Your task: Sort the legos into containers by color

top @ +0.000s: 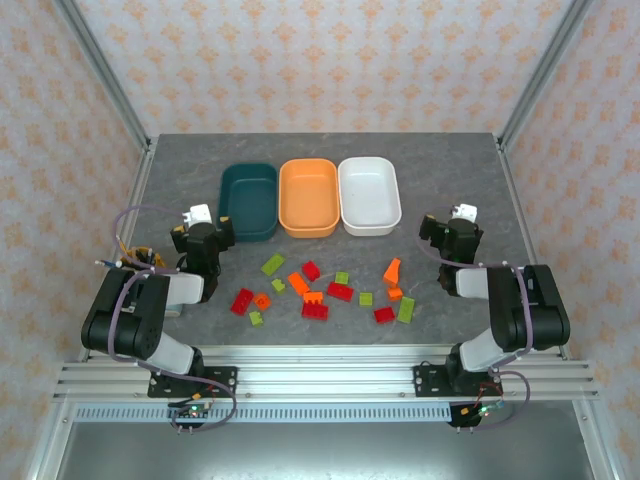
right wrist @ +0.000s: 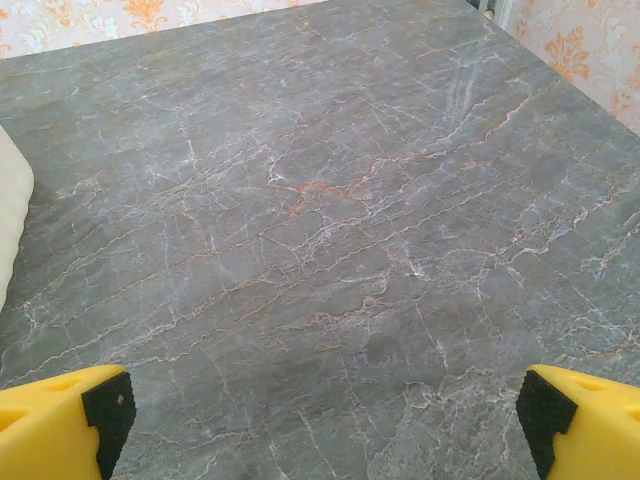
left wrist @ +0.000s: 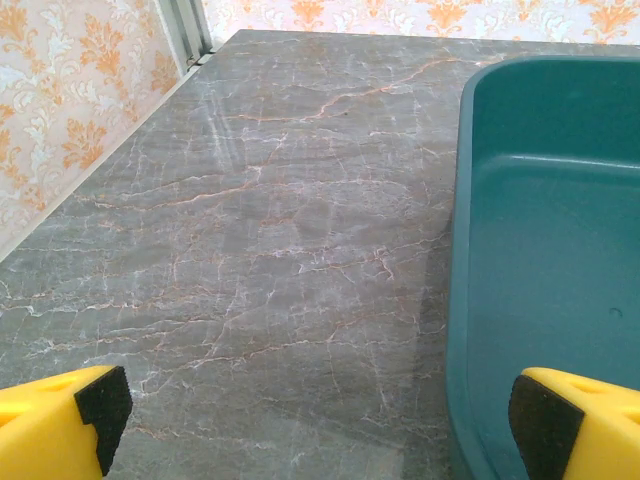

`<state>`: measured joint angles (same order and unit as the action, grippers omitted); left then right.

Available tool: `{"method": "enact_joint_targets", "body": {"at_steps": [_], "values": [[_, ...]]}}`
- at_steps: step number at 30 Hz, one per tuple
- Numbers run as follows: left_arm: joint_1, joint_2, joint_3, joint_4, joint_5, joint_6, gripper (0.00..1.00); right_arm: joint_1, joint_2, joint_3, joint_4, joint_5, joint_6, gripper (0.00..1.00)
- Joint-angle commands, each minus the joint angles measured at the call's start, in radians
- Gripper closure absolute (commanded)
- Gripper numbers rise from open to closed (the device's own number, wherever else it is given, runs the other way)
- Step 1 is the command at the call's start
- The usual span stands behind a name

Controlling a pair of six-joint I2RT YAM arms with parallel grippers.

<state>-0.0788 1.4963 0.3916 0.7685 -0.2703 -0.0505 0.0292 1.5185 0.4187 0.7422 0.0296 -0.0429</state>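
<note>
Three tubs stand in a row at the table's middle back: dark teal (top: 248, 200), orange (top: 308, 197), white (top: 369, 194). Several red, orange and lime green legos (top: 320, 290) lie scattered in front of them, among them a red one (top: 241, 301) at the left and a lime one (top: 406, 310) at the right. My left gripper (top: 207, 222) is open left of the teal tub (left wrist: 550, 250), its yellow fingers (left wrist: 60, 425) wide over bare table. My right gripper (top: 452, 226) is open right of the white tub (right wrist: 10, 215), holding nothing.
The grey marble table (top: 180, 175) is bounded by metal frame posts (top: 100, 70) and patterned walls. A small yellow-orange cup (top: 143, 258) with cables sits by the left arm. Bare table lies left of the teal tub and right of the white tub.
</note>
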Motion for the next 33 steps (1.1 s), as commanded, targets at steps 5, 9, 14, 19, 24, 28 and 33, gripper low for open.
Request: {"method": "enact_joint_targets", "body": {"at_steps": [5,9,14,19,24,28,33], "values": [[-0.003,-0.001,0.010,0.022,-0.035,0.019,0.00,-0.005,0.000,0.002,0.028,0.009,0.000,0.01],[-0.003,-0.001,0.010,0.022,-0.034,0.018,0.00,-0.004,0.000,0.003,0.028,0.009,0.000,0.01],[-0.003,-0.001,0.010,0.022,-0.035,0.018,0.00,-0.005,0.000,0.002,0.029,0.009,0.000,0.01],[-0.002,-0.001,0.010,0.022,-0.035,0.019,0.00,-0.004,0.001,0.002,0.028,0.009,0.000,0.01],[-0.003,-0.003,0.011,0.023,-0.033,0.023,0.00,-0.004,0.000,0.002,0.028,0.009,-0.001,0.01],[-0.041,-0.119,0.132,-0.260,-0.050,0.066,0.00,-0.002,-0.105,0.051,-0.141,0.089,0.029,0.01],[-0.144,-0.296,0.227,-0.400,-0.175,0.087,0.00,0.002,-0.288,0.194,-0.334,0.143,0.041,0.01]]}}
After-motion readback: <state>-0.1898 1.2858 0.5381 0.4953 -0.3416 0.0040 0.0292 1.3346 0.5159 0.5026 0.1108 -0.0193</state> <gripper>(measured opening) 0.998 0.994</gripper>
